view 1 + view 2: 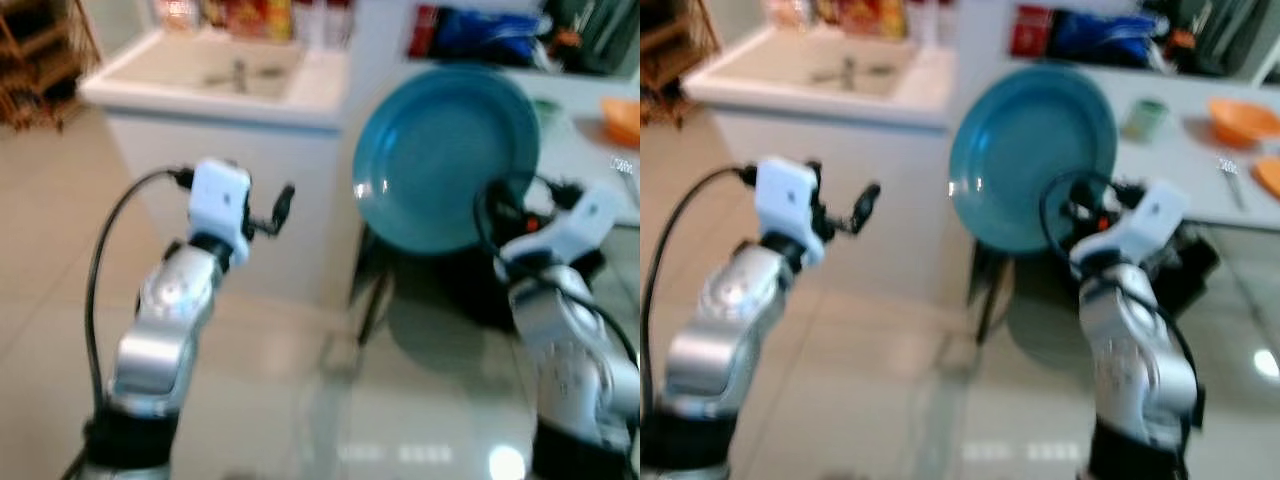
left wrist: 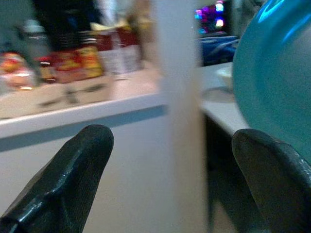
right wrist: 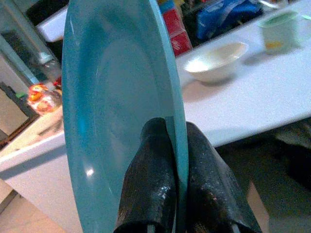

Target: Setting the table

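Right wrist view: right gripper (image 3: 177, 145) fingers pinch teal plate (image 3: 116, 121) rim | left gripper (image 2: 170, 160) fingers spread, empty

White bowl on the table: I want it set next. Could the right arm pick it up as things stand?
Probably not yet: the right gripper is shut on the rim of the teal plate, so it has no free grip for the white bowl on the table beyond.

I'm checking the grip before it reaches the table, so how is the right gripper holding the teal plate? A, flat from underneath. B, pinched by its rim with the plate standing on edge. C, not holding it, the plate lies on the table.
B: the right gripper is shut on the rim of the teal plate, which stands on edge in the air.
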